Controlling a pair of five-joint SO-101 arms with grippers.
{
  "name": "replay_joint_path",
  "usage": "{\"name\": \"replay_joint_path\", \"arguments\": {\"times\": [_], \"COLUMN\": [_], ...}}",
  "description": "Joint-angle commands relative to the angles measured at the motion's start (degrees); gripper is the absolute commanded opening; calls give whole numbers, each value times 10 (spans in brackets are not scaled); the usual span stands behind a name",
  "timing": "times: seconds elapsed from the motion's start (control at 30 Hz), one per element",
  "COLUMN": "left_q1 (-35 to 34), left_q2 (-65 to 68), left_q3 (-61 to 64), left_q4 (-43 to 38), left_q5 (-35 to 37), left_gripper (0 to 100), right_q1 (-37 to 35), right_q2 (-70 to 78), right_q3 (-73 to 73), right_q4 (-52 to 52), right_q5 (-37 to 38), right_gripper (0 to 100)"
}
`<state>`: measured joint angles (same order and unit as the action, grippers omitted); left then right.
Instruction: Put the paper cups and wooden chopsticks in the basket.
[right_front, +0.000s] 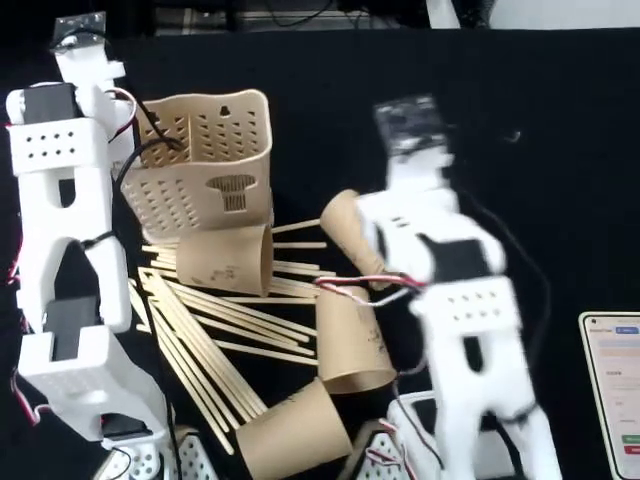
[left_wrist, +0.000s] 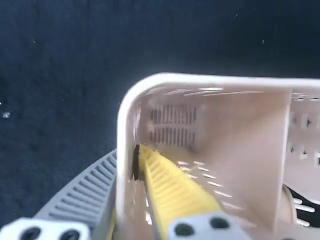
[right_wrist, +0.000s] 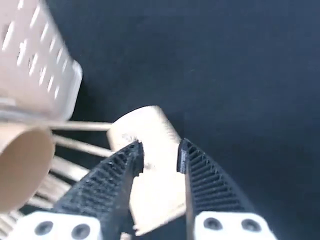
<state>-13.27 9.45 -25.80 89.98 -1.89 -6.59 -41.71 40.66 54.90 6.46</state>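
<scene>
Currently you're on a cup pickup: your right gripper (right_wrist: 160, 150), jaws partly apart and empty, hangs over the tan paper cup (right_wrist: 150, 125) lying sideways on the black surface (right_wrist: 240, 60) near the beige perforated plastic basket (right_front: 215, 150) (left gripper (left_wrist: 125, 160) pinches its wall). Next, probably: lower, close, lift.

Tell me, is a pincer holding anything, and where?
Left pincer grips the basket by its side wall. Right pincer straddles a cup; grip unclear.

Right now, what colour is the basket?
The basket is pale beige with slotted walls; it shows best in the high view.
</scene>
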Motion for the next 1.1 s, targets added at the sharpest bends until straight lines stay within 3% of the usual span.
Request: {"name": "replay_joint_path", "arguments": {"times": [0.0, 0.13, 0.23, 0.43, 0.63, 1.07], "left_q1": [-15, -44, -70, -95, -126, -200], "left_q2": [11, -3, -27, -85, -142, -364], "left_q3": [-25, -51, -85, -157, -123, 162], "left_q4": [-5, -1, 11, 85, 108, 106], "left_q5": [-1, -1, -2, -6, -6, -7], "left_gripper": [117, 234, 234, 237, 235, 235], "right_q1": [33, 35, 43, 77, 84, 78], "right_q2": [-42, -13, 1, -35, -110, -169], "right_q3": [-58, -65, -57, 0, 111, 392], "right_q4": [55, 113, 149, 158, 154, -248], "right_q5": [55, 123, 191, 455, 588, 607], "right_gripper": [208, 254, 254, 254, 254, 254]}}
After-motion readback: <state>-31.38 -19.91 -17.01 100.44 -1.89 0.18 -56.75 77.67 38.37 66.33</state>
